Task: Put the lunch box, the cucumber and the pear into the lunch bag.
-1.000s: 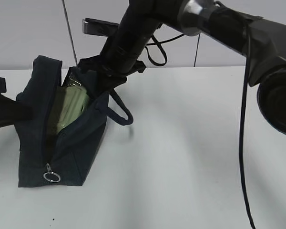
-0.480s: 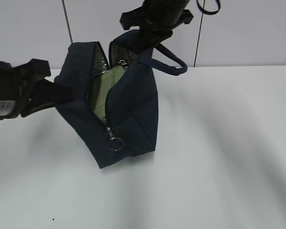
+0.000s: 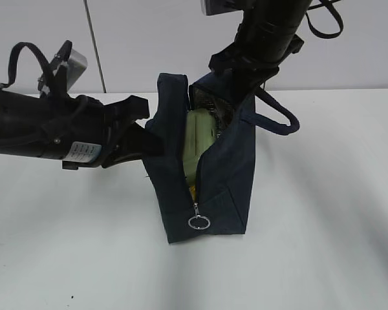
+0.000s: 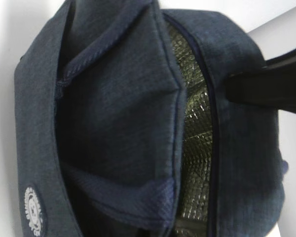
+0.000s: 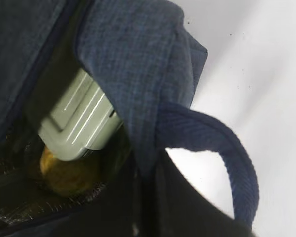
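Two arms meet at the lunch bag, which stands at the table's middle with its mouth unzipped. Left gripper presses against the bag's left wall, right gripper at its far top rim by the handle; the right one is shut, but the spread of the left one's jaws cannot be told. Right wrist view shows the pear beneath the lunch box inside; left wrist view shows only the silver lining.

A white table fills the lower scene, with soft grey shadows across it. Behind it stands a pale wall, split by a thin dark vertical seam at left.
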{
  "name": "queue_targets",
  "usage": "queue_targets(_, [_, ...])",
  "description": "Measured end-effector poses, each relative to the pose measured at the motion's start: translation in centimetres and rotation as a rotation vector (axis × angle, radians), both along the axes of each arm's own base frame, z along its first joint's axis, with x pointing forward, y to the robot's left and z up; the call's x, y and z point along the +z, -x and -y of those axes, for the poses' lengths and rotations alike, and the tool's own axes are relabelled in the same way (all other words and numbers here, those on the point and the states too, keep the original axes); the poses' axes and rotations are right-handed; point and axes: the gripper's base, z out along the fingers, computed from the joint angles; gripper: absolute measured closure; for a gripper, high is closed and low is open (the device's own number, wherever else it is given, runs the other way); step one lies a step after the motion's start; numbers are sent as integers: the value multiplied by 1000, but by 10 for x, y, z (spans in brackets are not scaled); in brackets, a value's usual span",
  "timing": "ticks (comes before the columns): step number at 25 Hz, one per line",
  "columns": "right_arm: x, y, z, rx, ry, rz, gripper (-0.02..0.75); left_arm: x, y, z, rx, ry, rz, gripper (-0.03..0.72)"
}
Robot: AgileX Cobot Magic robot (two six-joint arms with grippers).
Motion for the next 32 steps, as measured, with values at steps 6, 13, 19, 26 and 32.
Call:
queue_targets(6, [-3, -1, -2, 44, 0, 5, 622, -3, -3, 1, 29, 32, -30, 706])
queue_targets(13, [-3, -1, -6, 65, -43, 0, 190, -3, -3, 2, 33, 36, -32, 706])
queue_targets(19, [22, 9, -2, 74, -62, 54, 203, -3, -3, 2, 35, 38, -33, 706])
queue_targets(26, [88, 46, 11, 75, -114, 199, 217, -2, -3, 2, 32, 46, -37, 706])
queue_targets(32, [131, 110, 35, 77, -142, 282, 225, -2, -4, 3, 42, 62, -48, 706])
